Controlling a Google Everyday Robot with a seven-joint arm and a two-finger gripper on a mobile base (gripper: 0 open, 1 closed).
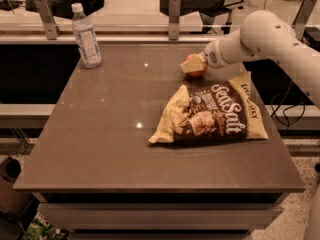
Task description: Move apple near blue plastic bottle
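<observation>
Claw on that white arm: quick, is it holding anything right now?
Claw: at the small round red-orange apple; open or closed cannot be told.
</observation>
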